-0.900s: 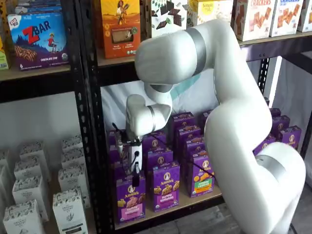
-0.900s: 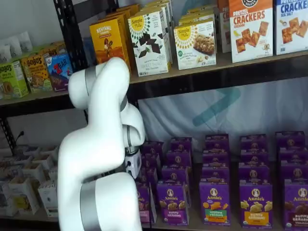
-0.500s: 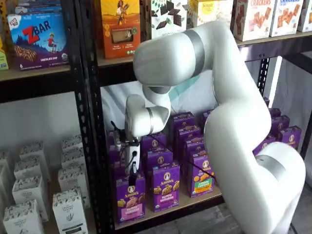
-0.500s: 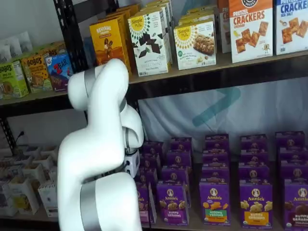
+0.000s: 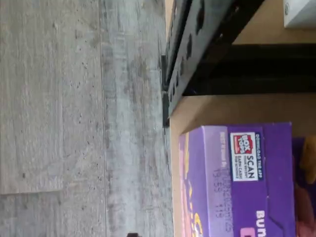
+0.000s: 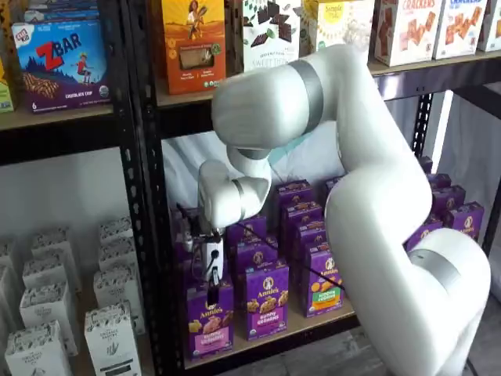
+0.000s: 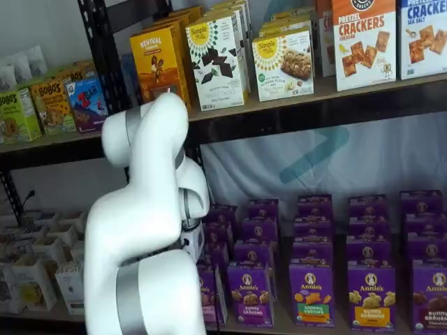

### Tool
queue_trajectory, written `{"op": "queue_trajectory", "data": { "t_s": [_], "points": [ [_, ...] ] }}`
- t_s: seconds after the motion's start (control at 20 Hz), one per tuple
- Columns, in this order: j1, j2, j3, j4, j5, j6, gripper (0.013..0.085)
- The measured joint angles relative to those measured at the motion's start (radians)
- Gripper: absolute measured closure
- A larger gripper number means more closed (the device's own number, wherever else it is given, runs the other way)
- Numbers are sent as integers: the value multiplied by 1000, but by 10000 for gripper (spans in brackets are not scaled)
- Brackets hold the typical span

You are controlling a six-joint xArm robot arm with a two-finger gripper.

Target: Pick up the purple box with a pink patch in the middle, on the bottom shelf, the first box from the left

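While the gripper (image 6: 212, 276) hovers in front of the purple box (image 6: 210, 320) on the bottom shelf (image 6: 313, 323), jaws wide, centre them before moving in.

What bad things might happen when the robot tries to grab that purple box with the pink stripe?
1. The purple box stands close beside a neighbouring purple carton, so the gripper in front of it might bump or tip that one.
2. More cartons stand right behind it; a push could knock the row.
3. It stands near the bottom shelf front edge, so it might fall off.
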Motion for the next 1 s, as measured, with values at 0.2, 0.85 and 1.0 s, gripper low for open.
{"op": "queue_trajectory", "data": {
  "t_s": [0.2,0.85,1.0],
  "points": [
    [-5,30,-20,7,-16,-12,130],
    [-7,107,-83,-17,-33,6,130],
    [-8,125,-92,-24,-60,11,130]
  ]
}}
